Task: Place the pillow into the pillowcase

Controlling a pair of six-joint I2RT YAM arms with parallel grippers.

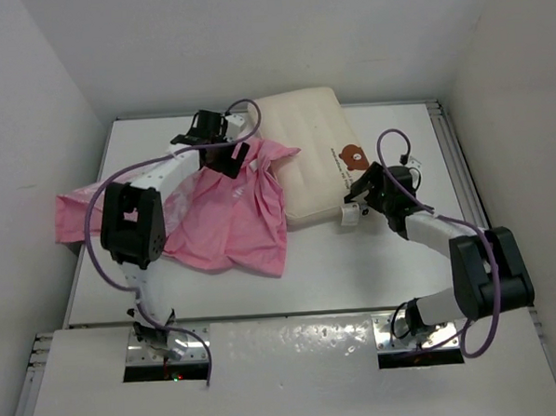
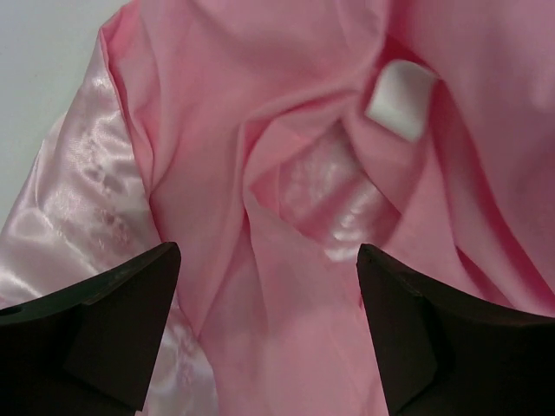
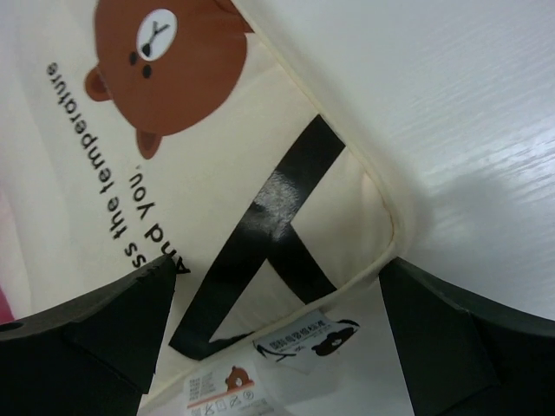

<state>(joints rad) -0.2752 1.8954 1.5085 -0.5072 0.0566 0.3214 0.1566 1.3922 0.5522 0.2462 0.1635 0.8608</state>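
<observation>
The cream pillow [image 1: 312, 150] lies at the back middle of the table, its bear print [image 1: 352, 154] towards the right. The pink satin pillowcase [image 1: 227, 215] lies crumpled to its left, overlapping the pillow's left edge. My left gripper [image 1: 231, 161] is open and hovers over the pillowcase's upper folds [image 2: 277, 199]; a white tag [image 2: 399, 100] shows among them. My right gripper [image 1: 360, 201] is open at the pillow's near right corner [image 3: 364, 225], its jaws on either side of the corner with black tape marks [image 3: 277, 243] and white labels [image 3: 303, 340].
White walls close in the table on the left, back and right. A metal rail [image 1: 453, 162] runs along the table's right edge. Bare white tabletop [image 1: 356, 269] lies in front of the pillow and pillowcase.
</observation>
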